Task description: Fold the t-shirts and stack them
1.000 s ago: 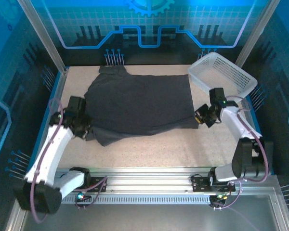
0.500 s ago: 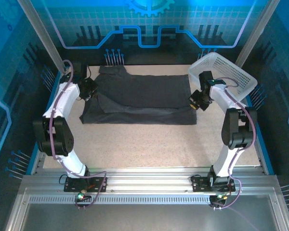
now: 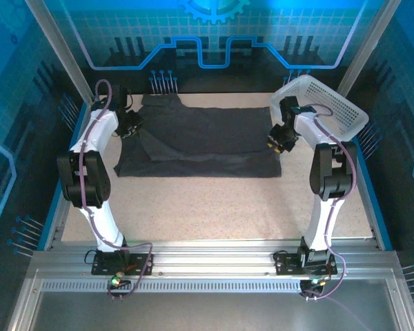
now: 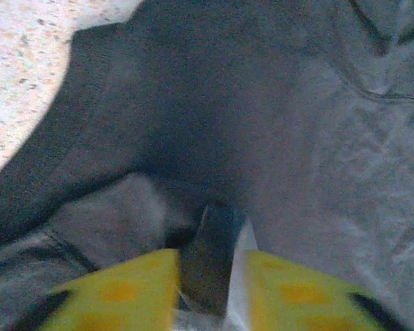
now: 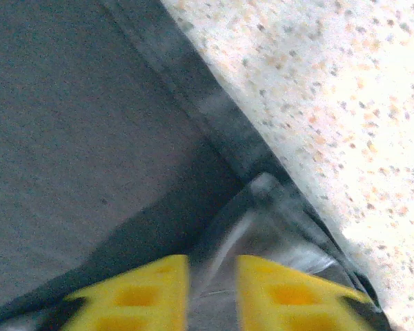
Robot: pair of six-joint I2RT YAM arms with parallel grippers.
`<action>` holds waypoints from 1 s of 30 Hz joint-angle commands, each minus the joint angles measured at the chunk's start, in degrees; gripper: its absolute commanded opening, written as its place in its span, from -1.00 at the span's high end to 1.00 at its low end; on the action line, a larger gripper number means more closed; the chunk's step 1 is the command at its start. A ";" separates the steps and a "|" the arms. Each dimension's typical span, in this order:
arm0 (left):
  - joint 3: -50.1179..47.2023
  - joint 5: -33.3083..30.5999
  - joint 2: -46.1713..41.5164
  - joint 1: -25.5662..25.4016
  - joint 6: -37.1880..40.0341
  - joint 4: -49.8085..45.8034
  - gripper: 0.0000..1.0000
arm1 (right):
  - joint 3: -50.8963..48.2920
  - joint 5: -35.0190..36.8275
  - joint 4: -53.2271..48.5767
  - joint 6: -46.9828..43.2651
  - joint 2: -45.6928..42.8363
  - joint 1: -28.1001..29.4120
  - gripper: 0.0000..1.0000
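One dark charcoal t-shirt (image 3: pixel 207 138) lies on the speckled table, its near half folded up over the far half. My left gripper (image 3: pixel 132 125) sits at the shirt's left side, opening to let go of its cloth (image 4: pixel 210 255). My right gripper (image 3: pixel 279 140) is at the shirt's right edge, opening to let go of the hem corner (image 5: pixel 262 227). In both wrist views the yellow pads (image 4: pixel 124 293) (image 5: pixel 297 293) stand apart, with grey fabric seen between them. A sleeve (image 3: pixel 160 102) pokes out at the far left.
A white lattice basket (image 3: pixel 321 105) stands tilted at the back right, just behind the right arm. The blue back wall and metal frame posts close in the far side. Bare speckled tabletop (image 3: pixel 214 207) stretches from the shirt's near fold to the arm bases.
Both grippers carried the shirt's near edge away from the bases toward the back, folding it over. In the last half second they moved only slightly further back.
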 commanded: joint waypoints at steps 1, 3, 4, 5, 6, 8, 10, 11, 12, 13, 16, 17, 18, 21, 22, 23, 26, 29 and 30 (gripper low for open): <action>2.28 -3.21 -0.86 3.82 0.96 -4.97 -0.11 | 4.38 -0.40 -3.77 -6.84 0.57 0.18 0.06; -0.44 -2.71 -3.63 6.45 -0.72 -6.44 -0.17 | 4.48 0.17 -5.13 -8.99 -1.55 -0.46 -0.04; -2.54 -2.17 -5.44 7.45 -1.63 -6.68 -0.17 | 3.77 0.40 -5.38 -9.69 -3.04 -0.72 -0.06; -5.88 -1.53 -7.73 8.49 -3.24 -6.89 -0.17 | 2.31 0.50 -5.44 -10.35 -4.99 -0.86 -0.08; -9.87 -0.62 -10.21 9.39 -4.93 -6.35 -0.17 | 0.05 0.28 -5.21 -10.58 -7.15 -0.86 -0.10; -18.30 2.09 -14.41 11.14 -8.16 -4.22 -0.17 | -5.75 -1.34 -3.62 -10.23 -11.09 -0.86 -0.10; -26.02 6.35 -17.25 13.18 -10.58 -0.16 -0.17 | -13.03 -4.66 -0.70 -9.02 -14.68 -0.85 -0.11; -29.00 8.34 -17.77 14.02 -11.74 1.66 -0.18 | -16.85 -6.15 1.04 -8.32 -16.35 -0.85 -0.11; -31.30 10.72 -17.77 14.66 -12.79 3.79 -0.18 | -20.39 -7.41 3.29 -7.53 -17.96 -0.93 -0.12; -32.61 12.65 -17.52 15.10 -13.66 5.41 -0.18 | -23.50 -8.06 4.99 -6.83 -19.27 -0.91 -0.13; -35.27 15.03 -16.25 15.50 -15.19 9.87 -0.20 | -29.91 -10.89 9.46 -4.32 -20.38 -1.89 -0.15; -36.03 15.58 -15.61 15.47 -15.69 11.46 -0.19 | -31.14 -11.30 10.62 -3.67 -20.08 -2.38 -0.15; -36.37 16.04 -14.46 15.50 -15.99 12.15 -0.18 | -32.10 -11.44 11.80 -3.22 -19.72 -2.59 -0.14; -35.45 13.91 -10.69 15.37 -14.85 9.59 -0.08 | -32.57 -11.68 14.87 -1.87 -17.91 -3.31 -0.13; -35.22 12.83 -9.99 15.42 -14.61 9.00 -0.04 | -32.05 -11.70 15.33 -1.43 -17.07 -3.25 -0.13; -34.98 11.62 -9.53 15.41 -14.35 8.82 0.01 | -31.23 -11.69 15.28 -1.03 -15.89 -3.26 -0.11; -33.98 9.47 -8.29 15.45 -14.17 9.87 0.15 | -28.80 -10.14 13.94 0.01 -12.77 -2.55 -0.04; -32.08 9.97 -5.77 15.50 -14.68 10.84 0.31 | -26.72 -7.99 12.16 0.75 -10.09 -1.83 0.05; -31.45 10.02 -4.95 15.45 -14.84 11.08 0.39 | -25.93 -7.53 11.13 0.94 -9.03 -1.73 0.07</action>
